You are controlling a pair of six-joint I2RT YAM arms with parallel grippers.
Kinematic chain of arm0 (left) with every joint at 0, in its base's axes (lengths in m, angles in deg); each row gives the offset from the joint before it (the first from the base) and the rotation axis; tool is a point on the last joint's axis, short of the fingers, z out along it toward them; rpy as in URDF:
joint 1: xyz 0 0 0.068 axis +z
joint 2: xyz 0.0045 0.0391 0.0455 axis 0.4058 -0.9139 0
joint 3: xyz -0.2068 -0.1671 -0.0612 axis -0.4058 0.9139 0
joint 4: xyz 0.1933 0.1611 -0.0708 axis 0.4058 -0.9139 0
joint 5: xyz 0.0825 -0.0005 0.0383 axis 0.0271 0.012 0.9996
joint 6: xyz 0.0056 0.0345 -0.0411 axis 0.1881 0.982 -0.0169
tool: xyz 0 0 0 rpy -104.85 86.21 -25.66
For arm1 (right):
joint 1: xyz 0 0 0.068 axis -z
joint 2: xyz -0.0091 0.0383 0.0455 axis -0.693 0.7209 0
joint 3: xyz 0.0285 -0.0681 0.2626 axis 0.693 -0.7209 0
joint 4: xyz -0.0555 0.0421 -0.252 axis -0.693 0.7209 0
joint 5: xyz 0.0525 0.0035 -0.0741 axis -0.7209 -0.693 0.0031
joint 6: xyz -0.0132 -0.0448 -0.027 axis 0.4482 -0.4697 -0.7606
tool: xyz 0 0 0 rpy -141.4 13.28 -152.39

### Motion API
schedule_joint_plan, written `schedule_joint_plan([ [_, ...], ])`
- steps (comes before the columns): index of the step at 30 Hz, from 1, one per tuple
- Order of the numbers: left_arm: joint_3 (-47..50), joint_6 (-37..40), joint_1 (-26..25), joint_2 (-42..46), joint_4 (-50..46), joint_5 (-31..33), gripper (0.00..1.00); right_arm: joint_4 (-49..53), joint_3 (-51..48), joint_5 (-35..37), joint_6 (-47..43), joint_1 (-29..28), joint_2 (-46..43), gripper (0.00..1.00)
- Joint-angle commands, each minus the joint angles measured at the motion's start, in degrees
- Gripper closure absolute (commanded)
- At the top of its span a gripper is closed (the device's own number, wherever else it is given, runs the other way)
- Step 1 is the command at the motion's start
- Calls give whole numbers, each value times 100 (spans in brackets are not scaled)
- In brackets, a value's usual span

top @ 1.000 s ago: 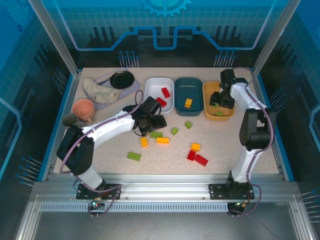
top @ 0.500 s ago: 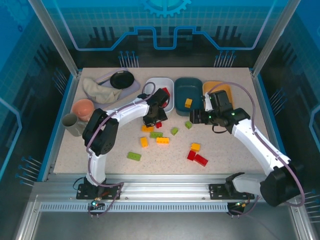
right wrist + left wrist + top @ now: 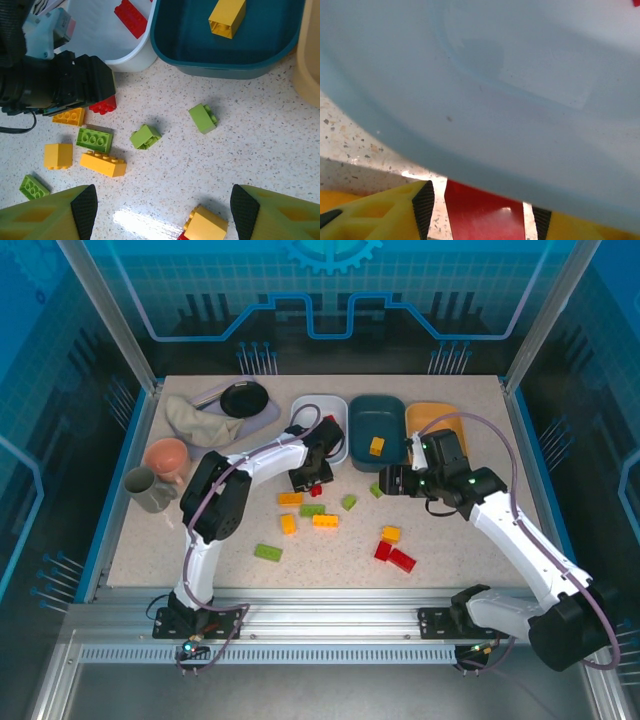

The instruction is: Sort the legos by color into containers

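Bright even light; blurred, glare-flecked left-wrist close-up.

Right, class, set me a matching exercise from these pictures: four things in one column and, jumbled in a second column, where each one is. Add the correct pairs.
Things:
1. white tray
2. dark teal tray
3. orange tray
4. grey mug

Places:
A. far right of the three trays
B. holds a yellow brick
C. at the table's left edge, beside the pink bowl
D. right in front of the left gripper, with a red brick inside

Pairs: 1-D, 2-B, 3-A, 4-C
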Motion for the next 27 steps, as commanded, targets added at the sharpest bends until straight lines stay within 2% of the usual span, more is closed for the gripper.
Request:
schedule_joint_plan([
  [1,-108,170,13,-87,-52,155,46,-28,-43,-95,116,-145,22,27],
  [4,-101,184,5,-166,-45,124,48,-50,-63,-75,159,-182,36,27],
  [5,-79,185,8,-186,-39,124,52,-55,-68,-75,170,-189,43,27],
  [8,0,177,-24,-91,14,156,75,-50,-59,-101,147,-215,21,28],
  [10,44,117,-54,104,-40,167,83,-88,-63,-177,107,-229,-14,28],
  [15,100,-77,-218,975,-541,185,83,-349,-107,-501,64,-222,-273,28],
  [19,-9,-28,-79,1433,-629,270,82,-566,-138,-617,170,-236,-377,28],
  [24,-868,231,367,882,-531,130,82,-961,-189,-829,353,-234,-144,28],
  [27,-1641,443,442,348,-845,47,77,-941,-108,-819,376,-244,17,28],
])
